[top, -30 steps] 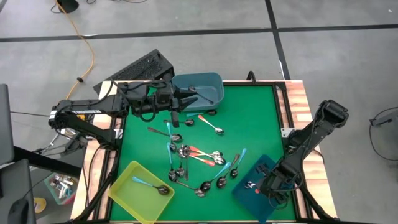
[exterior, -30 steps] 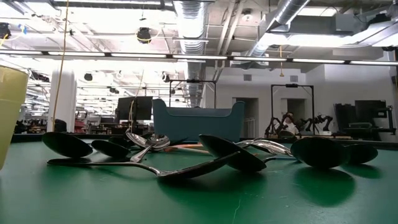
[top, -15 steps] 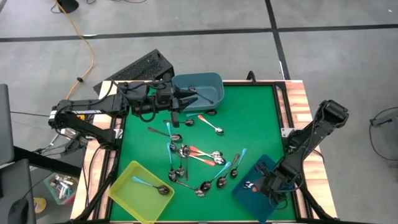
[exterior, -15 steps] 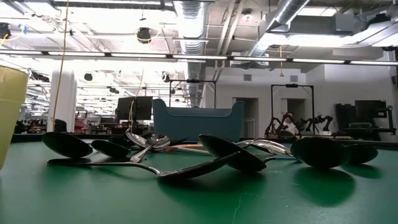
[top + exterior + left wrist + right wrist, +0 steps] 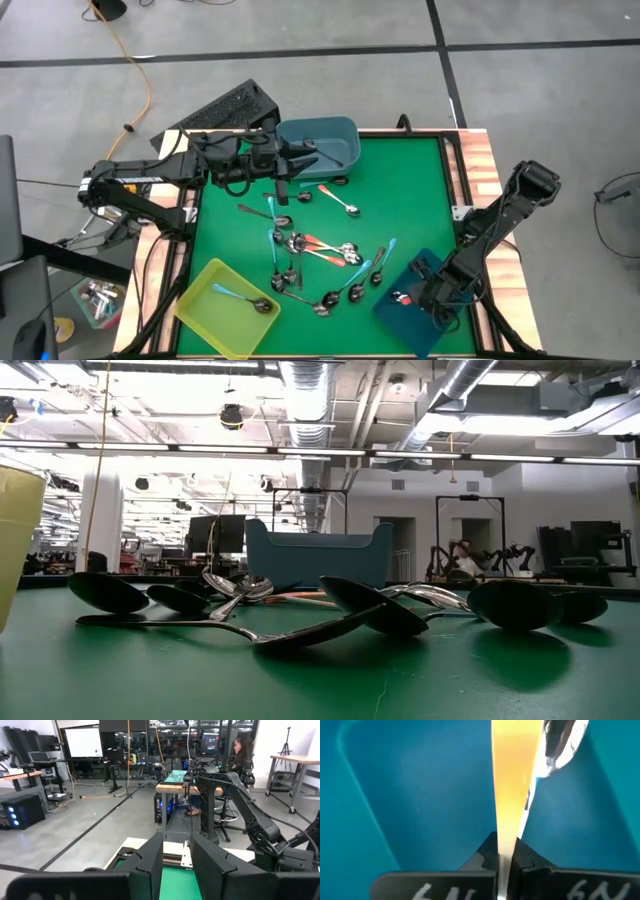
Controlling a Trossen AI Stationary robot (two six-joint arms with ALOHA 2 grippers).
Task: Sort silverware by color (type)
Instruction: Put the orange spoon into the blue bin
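Several spoons (image 5: 315, 262) with teal, orange-red and dark handles lie piled mid-table on the green mat, seen close up in the low view (image 5: 330, 610). One teal spoon (image 5: 245, 298) lies in the yellow bin (image 5: 205, 315). My right gripper (image 5: 402, 297) reaches into the dark blue bin (image 5: 430, 268) at the near right and is shut on an orange-handled spoon (image 5: 512, 795). My left gripper (image 5: 305, 158) hovers open at the grey-blue bin (image 5: 335, 140) by the far edge, holding nothing (image 5: 177, 865). My right gripper pinches the orange-handled spoon's handle (image 5: 506, 832) between its two fingers. The spoon runs straight out ahead of the fingers, with its orange handle (image 5: 565, 740) at the far end over the dark blue bin's floor. Whether the bowl rests on that floor cannot be told.
The yellow bin (image 5: 15, 540) stands at the near left corner and the grey-blue bin (image 5: 317, 555) at the far edge. A few spoons (image 5: 340, 203) lie apart from the pile near the grey-blue bin. Bare green mat (image 5: 420, 190) lies at the far right. A person (image 5: 242, 757) sits beyond the table.
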